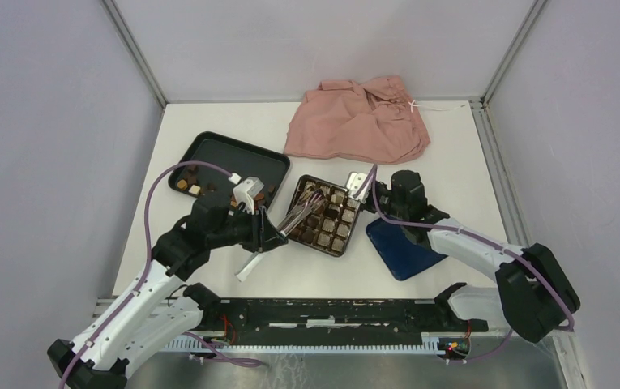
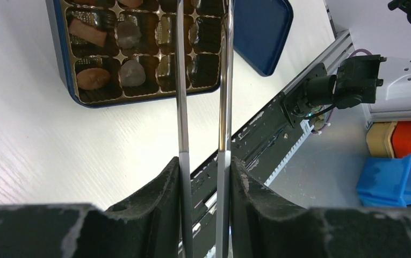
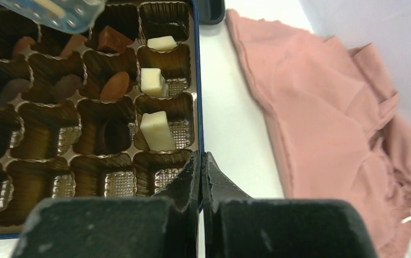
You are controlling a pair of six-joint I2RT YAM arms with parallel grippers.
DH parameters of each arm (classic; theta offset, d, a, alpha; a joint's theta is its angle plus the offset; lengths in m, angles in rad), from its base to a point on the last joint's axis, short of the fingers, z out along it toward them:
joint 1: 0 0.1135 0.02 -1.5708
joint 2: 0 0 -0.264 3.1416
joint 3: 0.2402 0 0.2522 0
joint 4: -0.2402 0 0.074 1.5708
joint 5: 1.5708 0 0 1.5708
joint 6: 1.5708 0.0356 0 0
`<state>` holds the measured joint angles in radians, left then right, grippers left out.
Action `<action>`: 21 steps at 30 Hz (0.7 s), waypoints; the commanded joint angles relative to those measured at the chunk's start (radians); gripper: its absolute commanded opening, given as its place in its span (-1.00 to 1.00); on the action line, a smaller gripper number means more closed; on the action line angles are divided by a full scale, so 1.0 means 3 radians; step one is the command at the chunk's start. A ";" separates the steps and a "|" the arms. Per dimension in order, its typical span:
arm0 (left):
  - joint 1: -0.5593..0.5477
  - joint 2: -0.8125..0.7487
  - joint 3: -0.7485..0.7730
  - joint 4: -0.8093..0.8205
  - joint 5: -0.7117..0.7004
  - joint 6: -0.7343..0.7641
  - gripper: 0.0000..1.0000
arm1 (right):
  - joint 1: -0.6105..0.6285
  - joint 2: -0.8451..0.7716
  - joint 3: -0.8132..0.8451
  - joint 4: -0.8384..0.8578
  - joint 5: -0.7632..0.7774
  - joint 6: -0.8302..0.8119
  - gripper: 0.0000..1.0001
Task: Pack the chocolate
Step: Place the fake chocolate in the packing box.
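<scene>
The dark blue box (image 1: pixel 327 215) with its gridded insert lies mid-table. Some cells hold chocolate: brown and grey pieces (image 2: pixel 93 78), cream-white blocks (image 3: pixel 157 131). More chocolate (image 1: pixel 189 182) lies in the black tray (image 1: pixel 237 154). My left gripper (image 1: pixel 267 231) (image 2: pixel 203 166) is shut on metal tongs (image 2: pixel 180 107), their two arms parted and reaching over the box. Whether the tongs' tips (image 1: pixel 310 198) hold a piece is not visible. My right gripper (image 3: pixel 200 161) (image 1: pixel 365 188) is shut above the box's far right corner.
The blue lid (image 1: pixel 404 247) lies to the right of the box under the right arm. A crumpled pink cloth (image 1: pixel 359 120) (image 3: pixel 326 107) sits at the back, close behind the box. The black rail (image 1: pixel 331 312) runs along the near edge.
</scene>
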<state>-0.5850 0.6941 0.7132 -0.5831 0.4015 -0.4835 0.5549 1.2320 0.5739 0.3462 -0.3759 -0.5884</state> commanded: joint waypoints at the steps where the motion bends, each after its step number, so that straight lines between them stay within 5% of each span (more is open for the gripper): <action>1: -0.0028 0.0063 0.0005 0.0056 0.0003 -0.0251 -0.96 | 0.0014 0.0176 0.0208 0.0304 0.0074 0.0271 -1.00; 21: -0.0392 0.0680 0.0221 -0.0238 -0.0503 -0.0290 -0.96 | -0.0035 0.0898 0.0708 -0.0387 0.0008 0.0489 -0.83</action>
<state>-0.6743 0.8680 0.7151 -0.6613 0.2974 -0.5304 0.5495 1.4864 0.7212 0.2432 -0.3576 -0.4503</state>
